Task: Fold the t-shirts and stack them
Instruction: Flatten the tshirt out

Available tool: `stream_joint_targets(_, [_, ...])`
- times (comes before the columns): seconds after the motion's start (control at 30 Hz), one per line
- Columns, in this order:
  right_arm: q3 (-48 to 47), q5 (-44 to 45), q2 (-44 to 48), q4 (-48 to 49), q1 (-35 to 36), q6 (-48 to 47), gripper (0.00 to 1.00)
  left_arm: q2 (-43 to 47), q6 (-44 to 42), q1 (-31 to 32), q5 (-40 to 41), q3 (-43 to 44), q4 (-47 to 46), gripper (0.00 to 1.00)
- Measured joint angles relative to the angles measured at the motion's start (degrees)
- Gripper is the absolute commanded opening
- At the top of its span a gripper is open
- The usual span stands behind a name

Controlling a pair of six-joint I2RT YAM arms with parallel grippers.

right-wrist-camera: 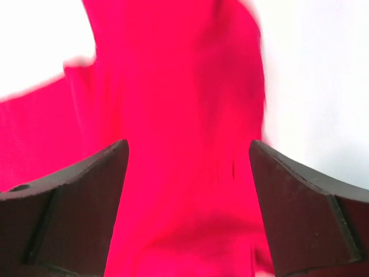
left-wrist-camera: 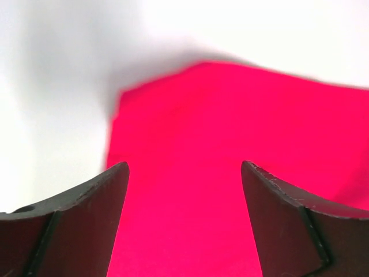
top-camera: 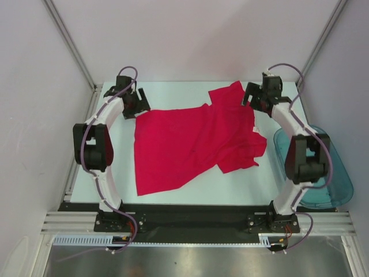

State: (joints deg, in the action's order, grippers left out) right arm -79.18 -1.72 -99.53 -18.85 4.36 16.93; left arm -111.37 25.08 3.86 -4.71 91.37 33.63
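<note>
A: One red t-shirt (top-camera: 190, 144), rumpled, in the middle of the table (top-camera: 230, 187).
B: The left gripper (top-camera: 137, 108) and right gripper (top-camera: 253, 99) hover at its far edge, jaws apart, empty. It's light, floppy cloth, so I'd pinch the far corners.

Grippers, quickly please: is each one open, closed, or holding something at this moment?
Left gripper: open, jaws wide apart above the red t-shirt, not gripping it.
Right gripper: open, jaws wide apart above the same shirt, not gripping it.

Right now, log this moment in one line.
shirt: spread, unfolded | left gripper: open over shirt corner | right gripper: open over shirt
</note>
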Motion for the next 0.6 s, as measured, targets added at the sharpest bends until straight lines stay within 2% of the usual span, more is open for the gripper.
stream_joint_targets(0.1, [-11.4,-0.1,-10.4,1.9,-0.9,-0.9,0.92,-6.7,-2.0,-1.0,2.9,5.4,1.8,0.74])
stream_joint_targets(0.17, [-19.0,0.1,-17.7,3.0,-1.4,-0.9,0.9,-10.0,-3.1,-1.3,4.8,6.8,2.6,0.74])
stream_joint_targets(0.3, [-28.0,0.4,-28.1,4.6,-2.1,-0.9,0.86,-12.1,-3.2,-1.4,6.3,6.3,3.6,0.83])
stream_joint_targets(0.47, [-39.1,0.2,-39.6,3.2,-2.4,-0.3,0.83,-12.1,-3.1,-1.4,6.1,6.1,2.7,0.81])
stream_joint_targets(0.6, [-43.2,0.4,-43.8,0.7,-2.3,0.3,0.83,-12.1,-2.9,-1.6,6.0,6.1,2.1,0.83])
